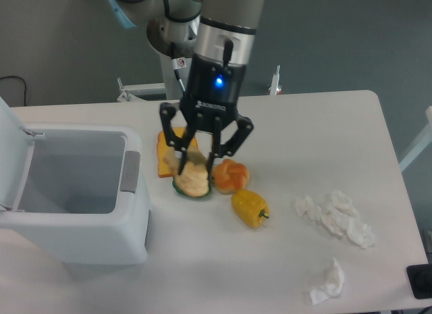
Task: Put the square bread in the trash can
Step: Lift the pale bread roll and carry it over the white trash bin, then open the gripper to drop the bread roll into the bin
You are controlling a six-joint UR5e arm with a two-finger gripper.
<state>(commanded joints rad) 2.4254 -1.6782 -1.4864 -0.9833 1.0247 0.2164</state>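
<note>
Currently located: square bread (165, 154), flat on the worktop (324, 132) just right of the trash can (132, 213), partly hidden behind the end effector (196, 173). Noted the end effector high over the cluster, fingers spread at the knuckles but tips clenched on a pale cream lump (193, 181), identity not determinable. Noted beneath the lump a green pepper (179, 188), only a rim showing, close against the bread's lower right corner; round bun (231, 176) just beside, yellow pepper (250, 208) near, crumpled tissues (335, 217) well apart. Trash can lid (8, 135) raised, opening exposed. Judged of the bread: light, thin, probably stiff enough to hold shape, possibly slick if a plastic replica; lying flush, so little purchase from above on the faces. Recommended hold: across the two long crust edges near the middle, or at the free upper left edge, away from the green pepper. Risk judged: tips skidding off the low edge, or nudging neighbours. Lump to be dealt with first, presumably.
</note>
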